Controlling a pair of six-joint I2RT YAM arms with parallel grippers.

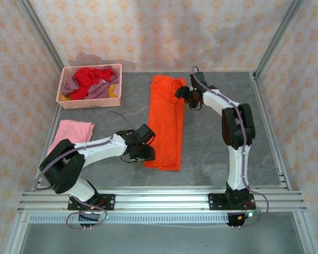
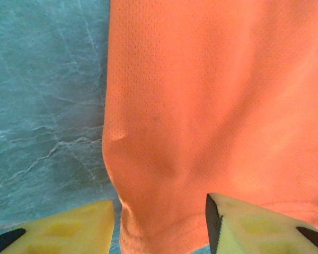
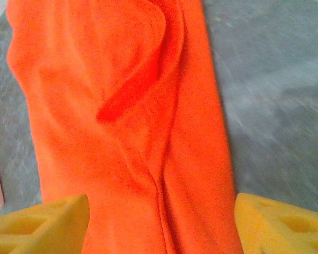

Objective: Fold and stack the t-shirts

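While one orange t-shirt (image 1: 166, 124) and one pink t-shirt (image 1: 71, 131) lie flat, left fingers (image 2: 69, 227) and right fingers (image 3: 42, 225) gape, gripping nothing.

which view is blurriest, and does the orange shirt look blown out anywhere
Right wrist is softest: the table smears and the orange shirt loses its weave to saturated colour. Left wrist is sharp, mesh visible, paling toward upper right. Top external is evenly lit, with a soft shadow behind the basket.
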